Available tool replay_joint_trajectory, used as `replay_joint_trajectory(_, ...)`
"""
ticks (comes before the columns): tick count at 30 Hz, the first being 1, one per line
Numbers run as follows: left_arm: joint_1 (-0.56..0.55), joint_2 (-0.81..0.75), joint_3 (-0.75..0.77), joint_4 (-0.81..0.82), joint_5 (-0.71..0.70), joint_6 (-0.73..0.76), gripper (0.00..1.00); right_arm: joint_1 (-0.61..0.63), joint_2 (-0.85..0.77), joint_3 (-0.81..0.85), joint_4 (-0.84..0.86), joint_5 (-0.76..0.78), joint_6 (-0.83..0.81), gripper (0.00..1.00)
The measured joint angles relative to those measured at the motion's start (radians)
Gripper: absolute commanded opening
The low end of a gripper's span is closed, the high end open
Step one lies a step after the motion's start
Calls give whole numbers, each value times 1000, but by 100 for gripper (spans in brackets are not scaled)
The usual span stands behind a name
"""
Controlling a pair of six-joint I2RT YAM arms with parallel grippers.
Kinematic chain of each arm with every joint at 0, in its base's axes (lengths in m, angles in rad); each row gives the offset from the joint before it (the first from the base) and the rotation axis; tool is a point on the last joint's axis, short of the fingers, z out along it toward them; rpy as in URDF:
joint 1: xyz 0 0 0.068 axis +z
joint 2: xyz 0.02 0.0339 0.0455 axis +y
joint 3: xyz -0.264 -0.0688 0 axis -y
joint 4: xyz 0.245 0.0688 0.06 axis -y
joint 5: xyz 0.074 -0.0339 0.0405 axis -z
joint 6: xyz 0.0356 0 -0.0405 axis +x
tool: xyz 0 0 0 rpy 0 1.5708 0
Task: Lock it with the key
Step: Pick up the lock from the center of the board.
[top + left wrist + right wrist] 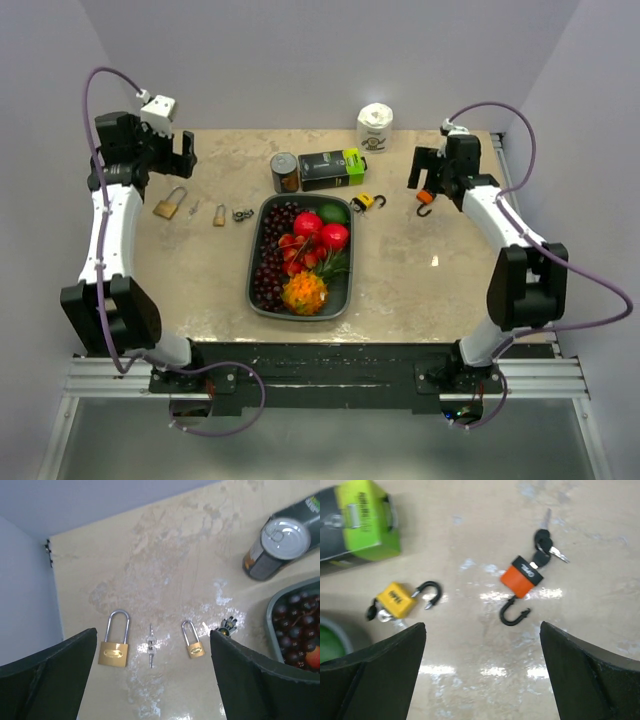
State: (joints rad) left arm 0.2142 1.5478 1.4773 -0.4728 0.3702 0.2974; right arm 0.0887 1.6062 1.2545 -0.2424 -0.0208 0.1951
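The left gripper (154, 677) hangs wide and empty over the far left of the tabletop (190, 560), where a large brass padlock (114, 649), a loose key (151, 649) and a small brass padlock (194, 645) lie in a row, none touching another. The right gripper (482, 672) is likewise spread wide with nothing in it, above a yellow padlock (399, 601) and an orange padlock (521, 577), both with their shackles swung open. The orange one seems to have its bunch of keys (545, 545) plugged in, though blur leaves that uncertain.
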Motion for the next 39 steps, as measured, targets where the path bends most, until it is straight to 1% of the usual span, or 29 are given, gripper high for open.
replay_joint_trajectory(4,0,-109,-79,108,-10,-106,99,-8,140,85,-53,111,3,99)
replay_joint_trajectory(6,0,-139,-110,153,-26,-161,99,-8,200,116,-65,150,10,99)
replay_joint_trajectory(10,1,-165,-153,225,-64,-258,99,-8,306,181,-108,214,60,99)
replay_joint_trajectory(13,1,-177,-185,261,-89,-303,99,-8,352,222,-125,247,102,99)
replay_joint_trajectory(15,1,-187,-206,273,-98,-315,99,-8,373,246,-137,267,123,97)
replay_joint_trajectory(18,1,-197,-216,278,-109,-323,99,-8,405,279,-138,273,136,96)
replay_joint_trajectory(22,1,-204,-216,285,-114,-323,99,-10,418,283,-138,239,83,96)
replay_joint_trajectory(24,1,-207,-216,286,-114,-323,99,-11,419,290,-140,234,59,95)
replay_joint_trajectory(30,1,-213,-229,301,-113,-323,99,-14,487,392,-158,230,11,93)
replay_joint_trajectory(39,1,-213,-232,309,-114,-321,99,-17,581,400,-187,204,0,93)
